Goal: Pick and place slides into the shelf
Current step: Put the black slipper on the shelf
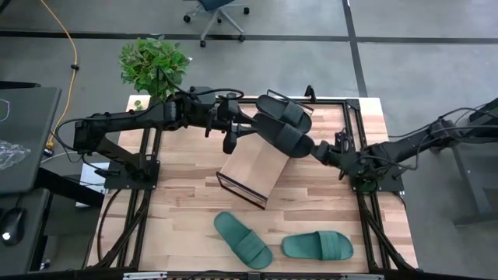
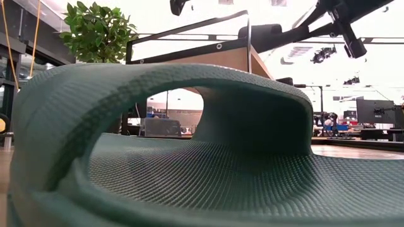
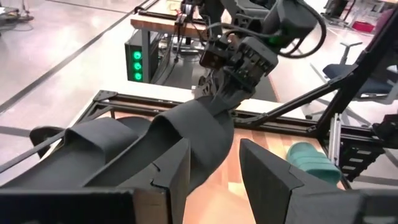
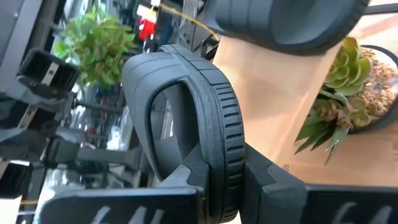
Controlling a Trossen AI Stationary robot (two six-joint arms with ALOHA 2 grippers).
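Two black slides are at the top of the slanted shelf (image 1: 247,173). The farther black slide (image 1: 285,111) lies on the shelf's upper edge. The nearer black slide (image 1: 282,137) is in my right gripper (image 1: 316,148), which is shut on it. My left gripper (image 1: 232,138) is open beside that slide's left end. Its fingers (image 3: 174,169) are not around the sole (image 3: 198,140), and I cannot tell whether they touch it. Two teal slides (image 1: 243,239) (image 1: 317,246) lie flat on the table near its near edge. My right gripper (image 4: 222,179) pinches the nearer black slide between its two fingers by the ribbed sole rim (image 4: 219,146) at its right end, close to the strap. The fingers come level from the table's right, along the slide. The slide reaches out over the shelf's top; whether it rests there stays hidden.
A leafy potted plant (image 1: 153,64) stands at the table's far left corner, and a succulent in a pot (image 4: 346,79) shows past the shelf. A teal slide (image 2: 189,157) fills the low view. There is bare table (image 1: 187,194) left of the shelf.
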